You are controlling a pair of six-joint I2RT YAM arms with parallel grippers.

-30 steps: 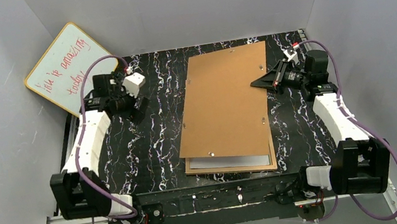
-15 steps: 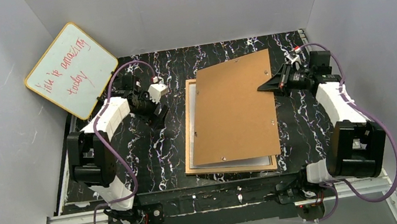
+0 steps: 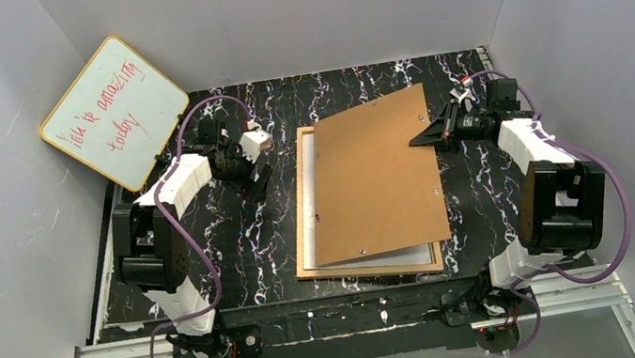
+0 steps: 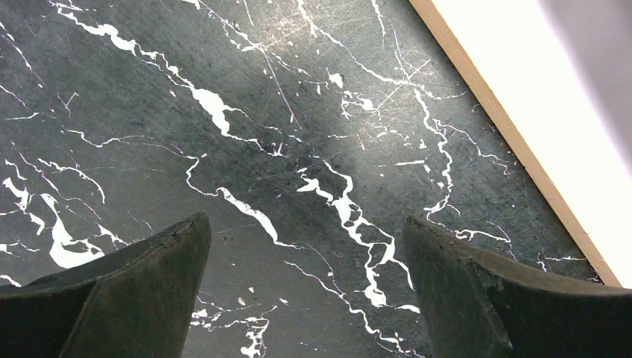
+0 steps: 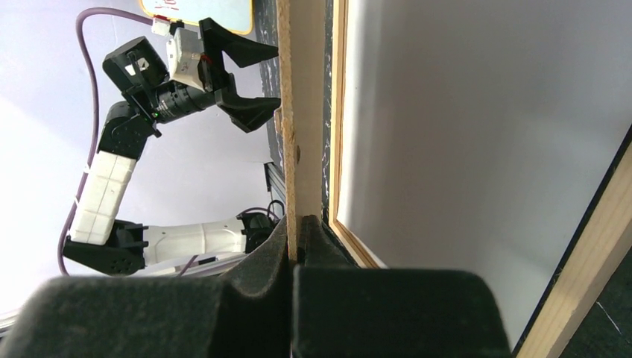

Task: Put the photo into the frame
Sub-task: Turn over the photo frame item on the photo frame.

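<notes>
The only legible writing is the red scrawl on the yellow-rimmed whiteboard [image 3: 114,112] propped at the far-left corner; it seems to read "Yida is amazing today". Your surface [image 3: 239,248] is black marble-look with white veins, boxed in by plain pale walls. The frame [image 3: 366,272] lies right of centre, reaching toward the near edge, with the photo [image 3: 310,166] white side up inside it, mostly under the brown backing board [image 3: 376,180]. Your right claw [image 5: 296,231] pinches that board's right edge. Your left claw [image 4: 305,231] gapes wide over bare surface.
</notes>
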